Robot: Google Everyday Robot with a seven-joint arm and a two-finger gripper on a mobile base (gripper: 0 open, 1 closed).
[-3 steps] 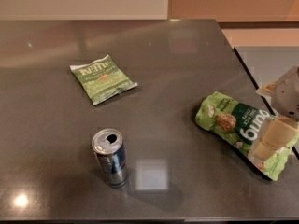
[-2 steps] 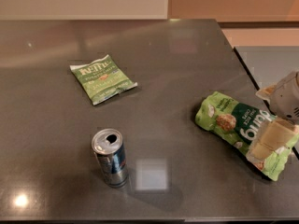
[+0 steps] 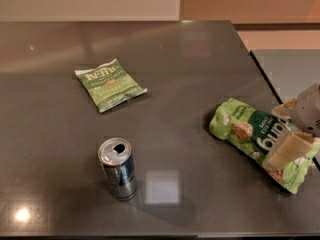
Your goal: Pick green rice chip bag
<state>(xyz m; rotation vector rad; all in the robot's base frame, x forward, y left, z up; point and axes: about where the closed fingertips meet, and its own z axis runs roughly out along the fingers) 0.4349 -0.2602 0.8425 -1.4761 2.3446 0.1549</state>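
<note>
The green rice chip bag is a puffy light-green pouch with a dark green band and white letters. It lies on the dark table at the right, near the table's right edge. My gripper comes in from the right edge of the view, low over the bag's right end. It is open: one cream finger lies over the bag's near side and the other shows at its far side. The bag lies flat and is not lifted.
A smaller flat green bag lies at the table's middle left. An opened blue-and-silver can stands upright near the front. A second grey surface lies beyond the table's right edge.
My gripper has edged slightly left over the bag's right end. The bag, the can and the small bag have not moved.
</note>
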